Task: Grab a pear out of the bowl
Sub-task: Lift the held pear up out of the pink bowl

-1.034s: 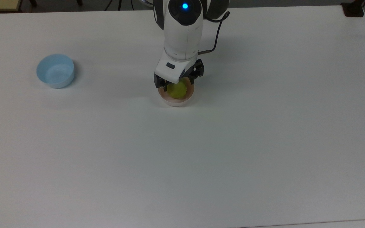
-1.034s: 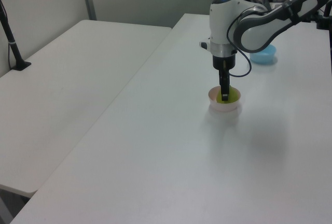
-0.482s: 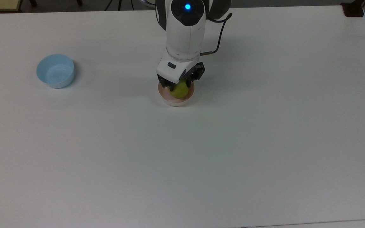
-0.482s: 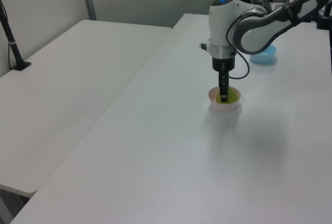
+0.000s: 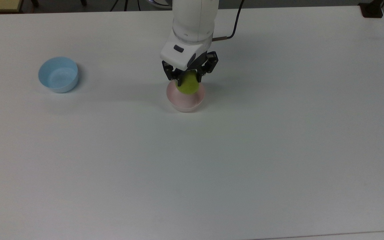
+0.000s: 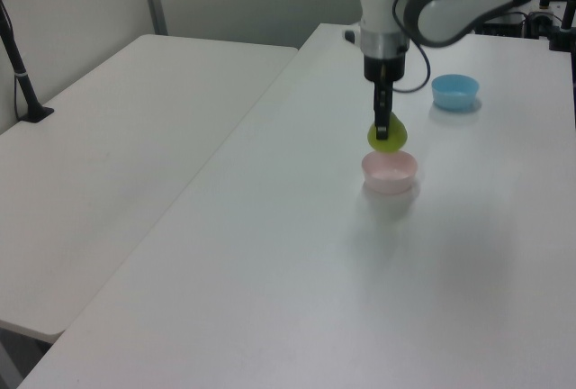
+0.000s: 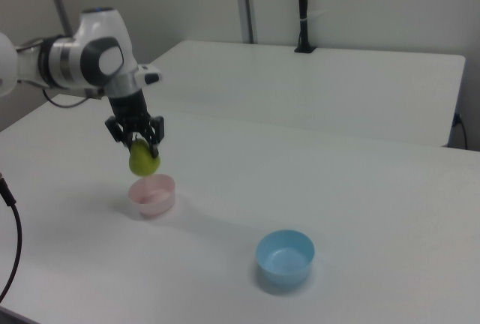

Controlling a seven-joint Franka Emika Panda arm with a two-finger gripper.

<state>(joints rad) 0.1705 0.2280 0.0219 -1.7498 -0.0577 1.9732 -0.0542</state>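
Claw (image 5: 188, 79) is pinching the pear (image 5: 188, 86) by its upper part, one finger on each side, so the fat lower half hangs free below the fingertips. Gripping high makes sense: the low bowl walls leave little room for the fingers further down.

Pear is airborne, directly above the pink bowl (image 5: 186, 100). In the left view the pear (image 6: 388, 137) hangs with a clear gap over the bowl (image 6: 390, 171); the right view agrees, pear (image 7: 143, 160) above bowl (image 7: 153, 193), not touching. The bowl interior looks empty and it sits flat on the table (image 5: 245, 150), so it didn't get dragged up with the fruit.

The arm points straight down, which suits a vertical lift and keeps the load centred.

Judgement: pick is essentially done. What's left is a bit more height or a hold. Main risk is slip, since the pear is rounded and smooth and is held above its widest section.

Light blue bowl (image 5: 58, 74) sits well apart towards the top view's left, not involved.
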